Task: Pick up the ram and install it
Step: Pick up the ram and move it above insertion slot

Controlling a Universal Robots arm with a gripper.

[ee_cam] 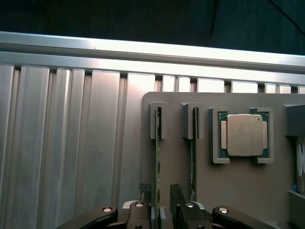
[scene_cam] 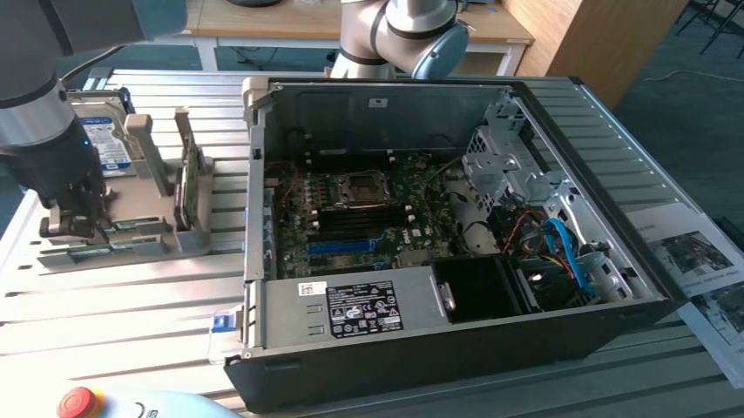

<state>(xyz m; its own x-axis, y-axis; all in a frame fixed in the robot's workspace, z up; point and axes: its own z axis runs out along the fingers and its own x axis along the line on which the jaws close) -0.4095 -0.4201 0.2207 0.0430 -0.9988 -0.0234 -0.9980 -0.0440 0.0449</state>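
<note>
The gripper [ee_cam: 160, 191] stands partly open and holds nothing. The ram [ee_cam: 157, 152] stands on edge in the grey holder [ee_cam: 238, 191], running between the gripper's two fingers.

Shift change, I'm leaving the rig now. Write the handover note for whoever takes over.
Gripper: open, low over the holder, one finger on each side of the ram, not closed on it.
Ram: on edge in its holder slot, beside a second stick and the processor.
Case: open, motherboard exposed.
Done: gripper lined up on the ram.
Left: the grip, the lift and the install in the motherboard.
</note>
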